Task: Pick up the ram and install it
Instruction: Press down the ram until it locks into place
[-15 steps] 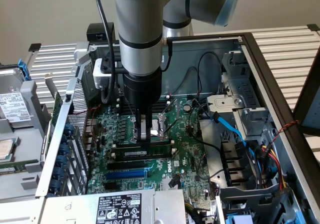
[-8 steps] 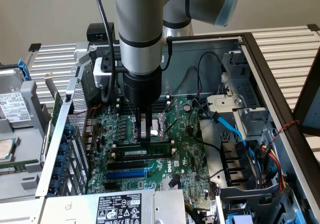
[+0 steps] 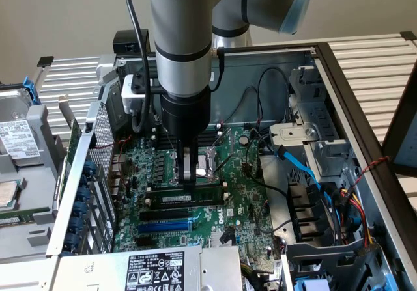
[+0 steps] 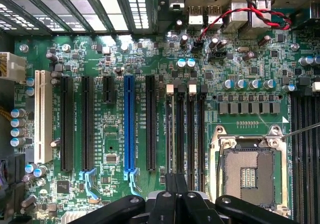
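Jaws are what we are watching first: the gripper [image 3: 189, 174] is hanging over the motherboard [image 3: 244, 203] with its jaws pressed together, and we are seeing nothing pinched between them. In the exterior view the ram [image 3: 187, 198] is lying seated along a memory slot directly beneath the fingertips, its long axis running from the exterior view's left to its right, across the line of the descending arm. We are judging the tips to be touching or just above the stick's upper edge, near its middle; which of the two we cannot tell. From the wrist we are looking down on the blue expansion slot [image 4: 129, 124] and the open processor socket [image 4: 248, 171] just beside the slots.
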